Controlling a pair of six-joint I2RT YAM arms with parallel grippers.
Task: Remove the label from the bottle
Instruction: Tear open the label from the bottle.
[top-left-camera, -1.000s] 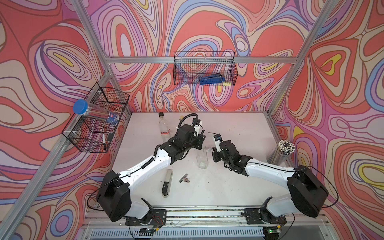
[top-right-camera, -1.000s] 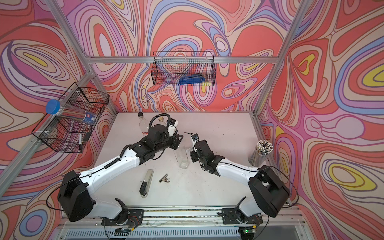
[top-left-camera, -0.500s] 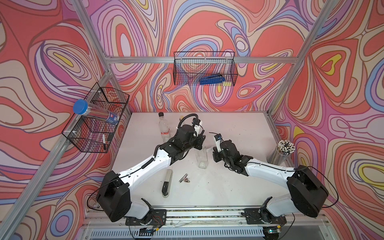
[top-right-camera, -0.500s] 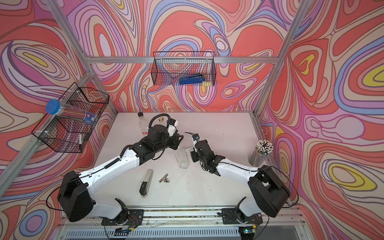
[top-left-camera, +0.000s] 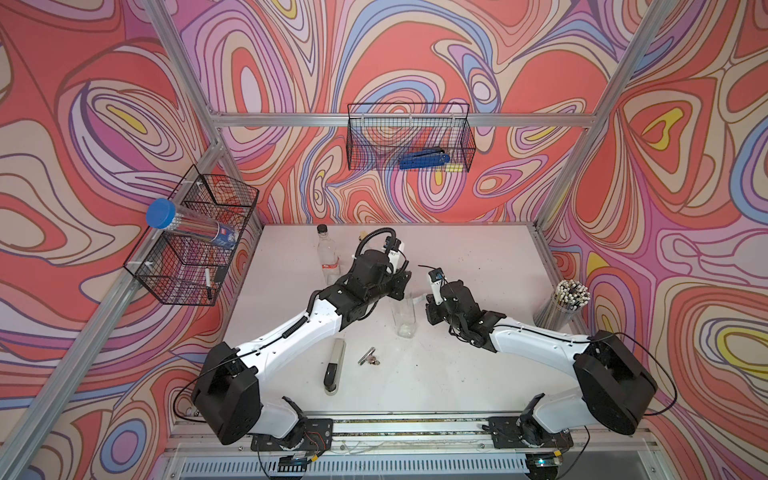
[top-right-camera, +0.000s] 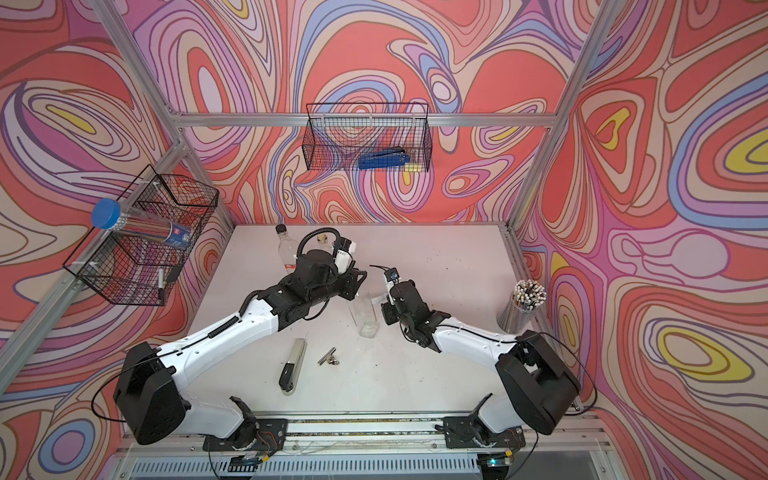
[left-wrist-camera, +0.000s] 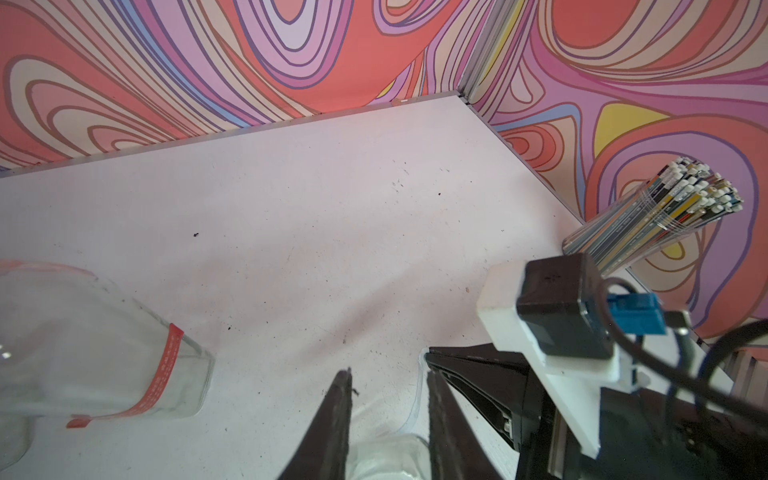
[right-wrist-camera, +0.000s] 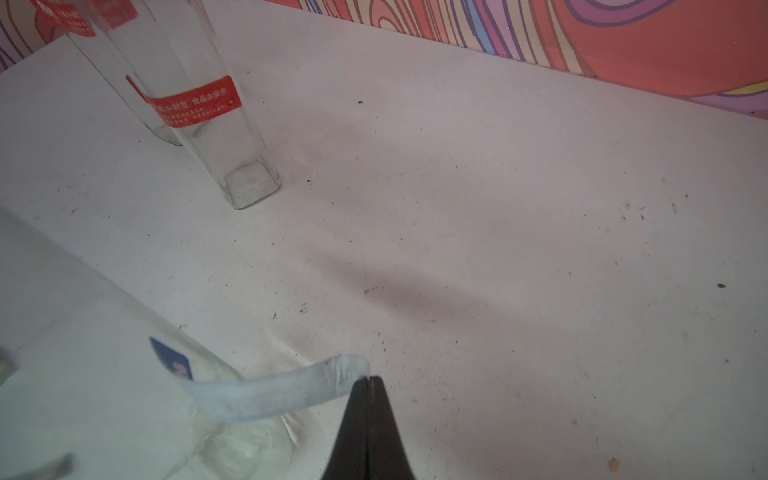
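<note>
The clear square glass bottle (top-left-camera: 404, 316) stands near the middle of the white table (top-left-camera: 478, 257), its top clamped between the narrow-set fingers of the left gripper (left-wrist-camera: 388, 374). The right gripper (right-wrist-camera: 368, 380), just to the bottle's right, has its fingers pressed together on the free end of the pale, half-peeled label strip (right-wrist-camera: 282, 395), whose other end clings to the bottle's side.

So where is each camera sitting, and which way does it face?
Both top views: high above the robot's base, looking down on the table; left arm and right arm show whole.
Left wrist: on the left arm, facing the pencil cup; left fingers and the right arm's wrist camera show.
Right wrist: on the right arm, facing the red-banded bottles; right fingers show, pinching the label.
Shared: both wrist views show the clear bottle.
</note>
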